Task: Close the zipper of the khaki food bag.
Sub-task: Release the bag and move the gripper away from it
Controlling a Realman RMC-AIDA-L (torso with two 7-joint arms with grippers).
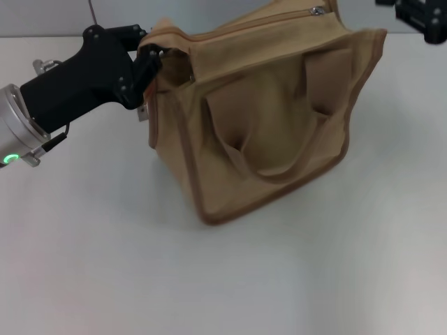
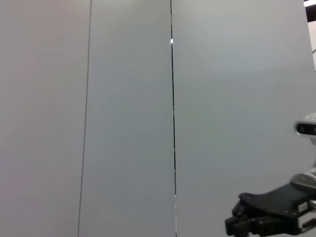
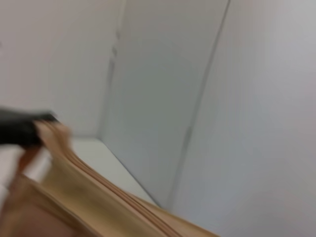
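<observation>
Right now the khaki food bag (image 1: 265, 118) sits on the white tabletop (image 1: 105, 265), leaning back, with the left gripper (image 1: 150, 59) pinching fabric at its left top corner, fingers clamped on it. Along the top edge the zipper (image 1: 258, 23) shows its silver slider near the far right end. High at the right, the right gripper (image 1: 419, 14) is only partly visible; I cannot tell its fingers' state. Judging by this, keep the left hold taut so the track stays straight for pulling.

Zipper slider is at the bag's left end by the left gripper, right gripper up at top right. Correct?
Not quite. The head view shows the zipper slider at the right end of the khaki food bag. The left gripper grips the left end; the right gripper is at top right.
</observation>
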